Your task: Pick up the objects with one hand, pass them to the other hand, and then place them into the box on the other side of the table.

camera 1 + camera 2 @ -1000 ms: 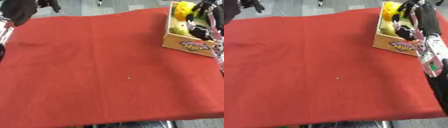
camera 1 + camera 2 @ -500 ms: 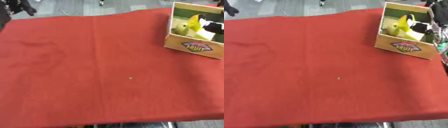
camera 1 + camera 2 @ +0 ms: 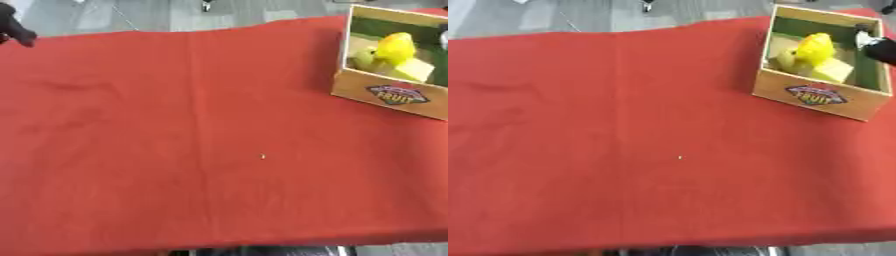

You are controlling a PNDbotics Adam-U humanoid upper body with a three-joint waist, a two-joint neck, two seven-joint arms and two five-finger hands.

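Observation:
A cardboard fruit box (image 3: 819,95) stands on the red tablecloth at the far right. Inside it lie a bright yellow fruit-shaped object (image 3: 814,47), a pale yellow block (image 3: 830,71) and a small greenish piece (image 3: 784,58). A black and silver part of my right hand (image 3: 876,46) shows at the right edge, over the box's far right rim. In the left eye view, only a black bit of my left hand (image 3: 14,29) shows, at the upper left corner by the table's far edge. No loose object lies on the cloth.
The red cloth (image 3: 192,130) covers the whole table, with a small white speck (image 3: 262,157) near the middle. Grey floor shows beyond the far edge. The near table edge runs along the bottom of the views.
My right arm, which was over and beside the box, has pulled back to the right edge. My left arm has drawn back to the upper left corner.

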